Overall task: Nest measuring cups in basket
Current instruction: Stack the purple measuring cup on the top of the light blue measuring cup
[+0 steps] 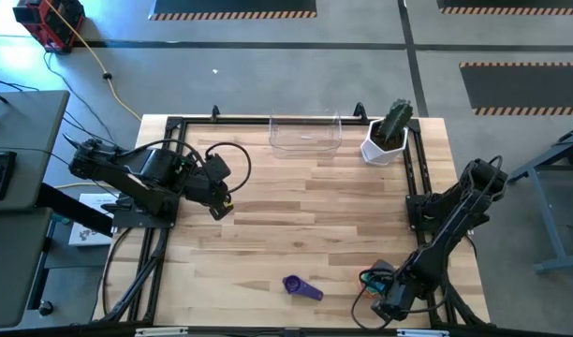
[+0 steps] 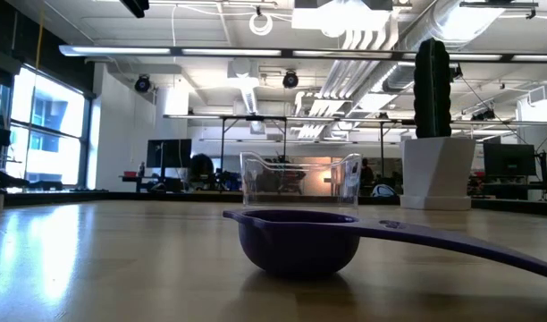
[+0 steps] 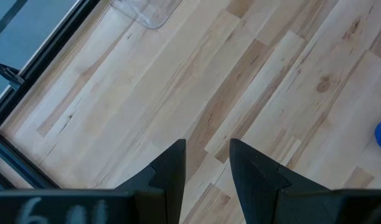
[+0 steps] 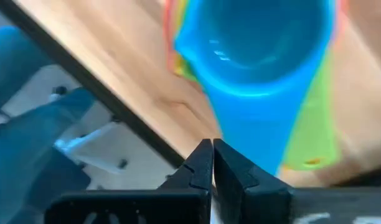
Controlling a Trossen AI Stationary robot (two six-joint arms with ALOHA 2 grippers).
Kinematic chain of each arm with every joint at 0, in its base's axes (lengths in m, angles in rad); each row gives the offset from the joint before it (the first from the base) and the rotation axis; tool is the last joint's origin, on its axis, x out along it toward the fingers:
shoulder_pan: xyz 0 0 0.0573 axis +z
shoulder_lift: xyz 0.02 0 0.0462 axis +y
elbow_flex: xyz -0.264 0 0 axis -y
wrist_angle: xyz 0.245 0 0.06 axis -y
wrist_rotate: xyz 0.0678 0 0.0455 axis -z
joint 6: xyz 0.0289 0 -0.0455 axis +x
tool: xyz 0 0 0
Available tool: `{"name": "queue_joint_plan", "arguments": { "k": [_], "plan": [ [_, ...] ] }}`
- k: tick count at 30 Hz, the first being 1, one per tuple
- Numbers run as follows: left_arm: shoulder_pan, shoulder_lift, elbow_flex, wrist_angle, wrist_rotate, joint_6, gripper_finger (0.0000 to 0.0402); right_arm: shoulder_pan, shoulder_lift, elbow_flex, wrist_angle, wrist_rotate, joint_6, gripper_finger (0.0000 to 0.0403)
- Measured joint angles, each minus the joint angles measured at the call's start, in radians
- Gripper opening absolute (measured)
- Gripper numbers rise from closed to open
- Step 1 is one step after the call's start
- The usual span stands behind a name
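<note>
Right gripper (image 4: 212,163), item one on my list: fingers pressed together with nothing between them, low at the table's near right corner, just beside a nested stack of measuring cups (image 4: 259,68) with blue innermost over green and orange. Purple cup (image 1: 301,287) lies alone on the wood near the front edge. Left gripper (image 3: 207,163), fingers parted and empty, hovers by the left side. Basket (image 1: 306,134) sits at the far edge beside the cactus pot (image 1: 387,138).
</note>
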Motion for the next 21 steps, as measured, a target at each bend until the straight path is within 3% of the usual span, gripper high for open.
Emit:
{"name": "queue_joint_plan", "arguments": {
  "k": [8,21],
  "plan": [
    [0.000,0.000,0.000,0.000,0.000,0.000,0.0115,0.031,0.034,0.001,0.134,0.054,0.077,0.0000],
    [0.000,0.000,0.000,0.000,-0.002,0.016,0.0115,0.056,0.089,0.001,0.051,0.045,0.202,0.0000]
  ]
}}
